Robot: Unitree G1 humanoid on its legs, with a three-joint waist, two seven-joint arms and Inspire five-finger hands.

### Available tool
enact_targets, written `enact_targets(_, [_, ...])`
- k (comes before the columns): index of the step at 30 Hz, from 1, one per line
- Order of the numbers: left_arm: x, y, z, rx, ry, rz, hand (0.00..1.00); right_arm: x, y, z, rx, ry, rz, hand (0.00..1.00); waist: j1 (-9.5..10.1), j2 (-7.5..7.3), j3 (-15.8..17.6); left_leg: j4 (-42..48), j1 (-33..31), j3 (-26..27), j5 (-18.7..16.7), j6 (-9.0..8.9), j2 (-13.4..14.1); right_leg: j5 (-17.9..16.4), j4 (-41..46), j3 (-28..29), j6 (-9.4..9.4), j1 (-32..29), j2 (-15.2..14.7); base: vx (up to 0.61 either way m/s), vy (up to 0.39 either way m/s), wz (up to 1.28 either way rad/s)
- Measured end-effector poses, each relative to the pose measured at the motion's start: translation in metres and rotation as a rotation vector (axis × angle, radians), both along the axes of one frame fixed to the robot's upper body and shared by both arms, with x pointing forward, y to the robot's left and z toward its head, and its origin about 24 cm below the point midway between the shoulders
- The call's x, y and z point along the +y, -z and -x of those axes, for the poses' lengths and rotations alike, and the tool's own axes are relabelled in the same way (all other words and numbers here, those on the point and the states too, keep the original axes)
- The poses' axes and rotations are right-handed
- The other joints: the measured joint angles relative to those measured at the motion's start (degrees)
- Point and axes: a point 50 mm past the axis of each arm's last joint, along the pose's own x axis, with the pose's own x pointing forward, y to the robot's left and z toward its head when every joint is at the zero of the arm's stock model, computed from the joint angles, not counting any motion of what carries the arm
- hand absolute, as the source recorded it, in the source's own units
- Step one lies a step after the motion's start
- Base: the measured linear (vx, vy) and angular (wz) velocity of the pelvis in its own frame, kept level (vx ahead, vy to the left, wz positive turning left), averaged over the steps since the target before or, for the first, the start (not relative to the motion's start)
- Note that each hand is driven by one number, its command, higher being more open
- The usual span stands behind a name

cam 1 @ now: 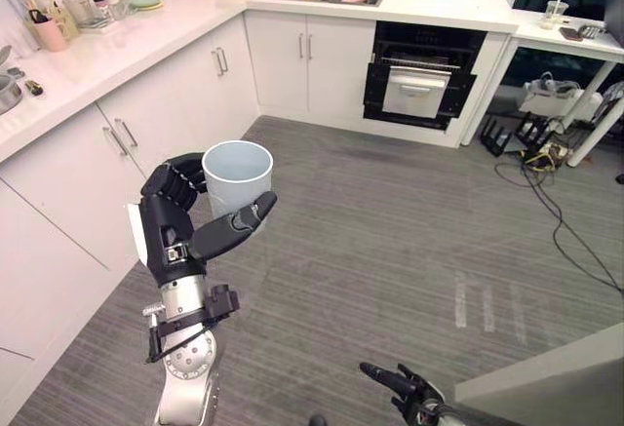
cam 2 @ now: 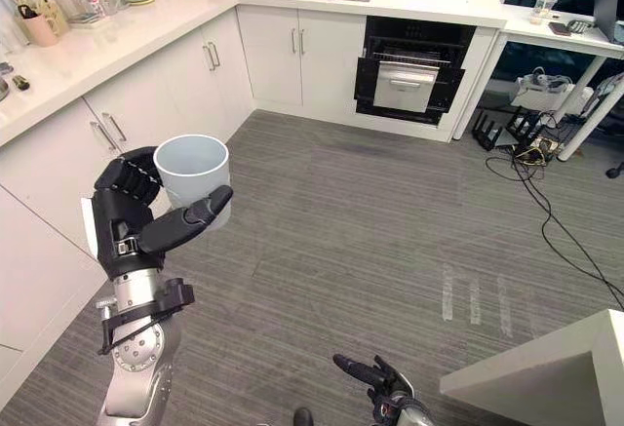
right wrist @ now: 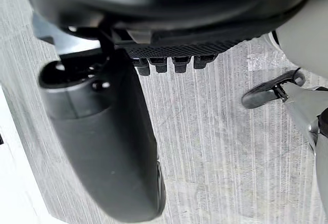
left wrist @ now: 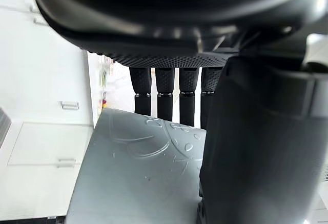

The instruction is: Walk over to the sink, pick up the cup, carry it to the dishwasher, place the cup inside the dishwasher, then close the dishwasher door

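Both head eyes looked steeply down, set slightly apart, and shared one scene: grey floor, dishwasher far off at one o'clock, left hand near at eight o'clock. The left wrist camera peered along that hand, pressed close to the cup. The right wrist camera faced the same floor past the right hand.

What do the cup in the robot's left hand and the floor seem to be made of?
Cup, held in the left hand: probably plastic, pale grey-blue and matte; it has a thin rim, and the left wrist view shows a raised moulded pattern on its wall. Floor: likely carpet or woven vinyl, grey and matte, with fine parallel ribs and no shine.
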Motion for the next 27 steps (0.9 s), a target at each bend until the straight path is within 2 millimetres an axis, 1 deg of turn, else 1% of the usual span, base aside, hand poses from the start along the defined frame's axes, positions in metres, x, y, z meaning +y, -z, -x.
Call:
enact_targets(1, [-0.006,0.019,0.004,0.103,0.073,-0.041,0.0,0.005,0.01,0.023,0.104,-0.027,-0.006,1.0,-1.91,-3.74,-4.0,-0.5,2.7,-0.4,0.6,-1.64,2.9,5.0,-8.3,-1.2,0.92,6.3,4.1,0.03,-0.035,-0.06])
enact_targets(4, [-0.006,0.019,0.004,0.103,0.073,-0.041,0.0,0.005,0.01,0.023,0.104,-0.027,-0.006,1.0,-1.94,-3.74,-4.0,-0.5,2.7,-0.3,0.6,-1.64,2.9,5.0,-8.3,-1.1,0.92,6.3,4.1,0.0,0.0,-0.03])
enact_targets(7, [-0.006,0.016,0.004,0.089,0.055,-0.025,0.0,0.005,0.011,0.028,0.11,-0.023,-0.009,1.0,-2.03,-3.7,-4.1,-0.5,1.8,1.8,0.4,-1.87,3.5,5.9,-8.5,2.0,0.46,4.2,4.6,-0.02,0.014,-0.42])
enact_targets(8, [-0.005,0.014,0.002,0.079,0.04,-0.018,0.0,0.006,0.01,0.028,0.098,-0.016,-0.009,1.0,-2.74,-3.75,-4.2,-0.5,1.0,2.4,0.3,-1.99,3.6,6.6,-9.2,2.7,0.28,3.6,4.9,-0.02,0.004,-0.29])
enact_targets(9, [-0.005,0.013,0.0,0.069,0.031,-0.013,0.0,0.007,0.008,0.024,0.081,-0.01,-0.013,1.0,-3.74,-3.73,-4.1,-0.5,0.4,2.3,0.6,-1.63,3.6,6.8,-9.2,2.5,0.25,3.1,5.0,-0.02,0.001,-0.14])
enact_targets(11, [-0.005,0.013,0.0,0.067,0.017,-0.006,0.0,0.006,0.008,0.023,0.076,0.008,-0.018,1.0,-4.77,-3.66,-4.2,-0.5,0.4,2.1,0.6,-1.6,3.6,6.8,-9.2,2.5,0.23,2.8,5.0,-0.01,-0.002,0.02])
enact_targets(13, [-0.003,0.011,0.0,0.055,-0.02,0.0,0.0,0.003,0.008,0.026,0.085,0.031,-0.024,1.0,-4.5,-3.47,-4.3,-0.5,0.3,1.7,0.6,-1.59,3.6,6.6,-9.2,2.3,0.1,2.8,5.4,0.0,-0.015,0.1])
enact_targets(16, [0.009,0.011,0.004,0.031,-0.159,0.004,0.0,-0.002,0.01,0.03,0.102,0.066,-0.056,1.0,-4.24,-3.17,-4.8,-0.5,-0.1,-0.2,0.6,-1.54,3.6,6.0,-8.8,2.3,-0.18,2.9,5.6,0.02,-0.024,0.29])
enact_targets(17, [0.015,0.012,0.005,0.025,-0.222,0.018,0.0,-0.004,0.01,0.031,0.107,0.074,-0.062,1.0,-4.23,-2.97,-5.0,-0.5,-0.3,-0.9,0.6,-1.5,3.6,5.5,-8.2,3.0,-0.26,2.9,5.6,0.06,-0.004,0.4])
enact_targets(18, [0.023,0.012,0.009,0.009,-0.313,0.058,0.0,-0.007,0.011,0.033,0.112,0.091,-0.073,1.0,-4.27,-2.81,-5.2,-0.5,-0.3,-2.0,0.6,-1.51,3.7,4.6,-6.6,6.0,-0.34,2.5,5.6,0.09,0.018,0.58])
enact_targets(19, [0.03,0.012,0.012,-0.004,-0.383,0.089,0.0,-0.007,0.012,0.034,0.122,0.092,-0.078,1.0,-4.11,-2.93,-5.1,-0.5,0.1,-3.4,1.0,-1.04,3.6,3.9,-5.9,7.1,-0.6,3.1,5.6,0.1,0.022,0.57])
enact_targets(20, [0.033,0.012,0.013,-0.003,-0.407,0.092,0.0,-0.007,0.012,0.035,0.131,0.091,-0.078,1.0,-3.86,-3.01,-5.1,-0.5,0.5,-3.9,1.2,-1.05,3.6,3.7,-5.9,6.8,-0.73,3.6,5.6,0.08,-0.01,0.5])
enact_targets(22, [0.042,0.014,0.016,-0.003,-0.475,0.107,0.0,-0.011,0.015,0.042,0.171,0.081,-0.075,1.0,-1.85,-2.95,-5.1,-0.5,1.6,-5.2,1.2,-1.1,3.6,2.5,-5.8,6.1,-1.0,5.3,5.6,0.03,-0.059,0.35])
enact_targets(24, [0.047,0.014,0.019,-0.01,-0.508,0.111,0.0,-0.012,0.016,0.043,0.181,0.076,-0.077,1.0,-1.24,-2.95,-5.1,-0.5,1.7,-6.2,1.4,-1.41,3.6,2.0,-5.8,5.2,-0.99,6.0,5.6,0.0,-0.065,0.3])
enact_targets(26, [0.048,0.012,0.023,-0.018,-0.528,0.125,0.0,-0.013,0.016,0.043,0.185,0.072,-0.082,1.0,-1.26,-2.91,-5.2,-0.5,1.4,-6.6,1.5,-1.89,3.6,1.4,-5.7,5.5,-0.84,6.0,5.3,-0.04,-0.068,0.16])
enact_targets(27, [0.048,0.01,0.026,-0.032,-0.535,0.138,0.0,-0.013,0.016,0.044,0.185,0.068,-0.085,1.0,-1.25,-2.85,-5.2,-0.5,1.2,-6.6,1.0,-2.79,3.8,1.4,-5.6,5.5,-0.9,5.9,5.5,-0.05,-0.058,-0.03])
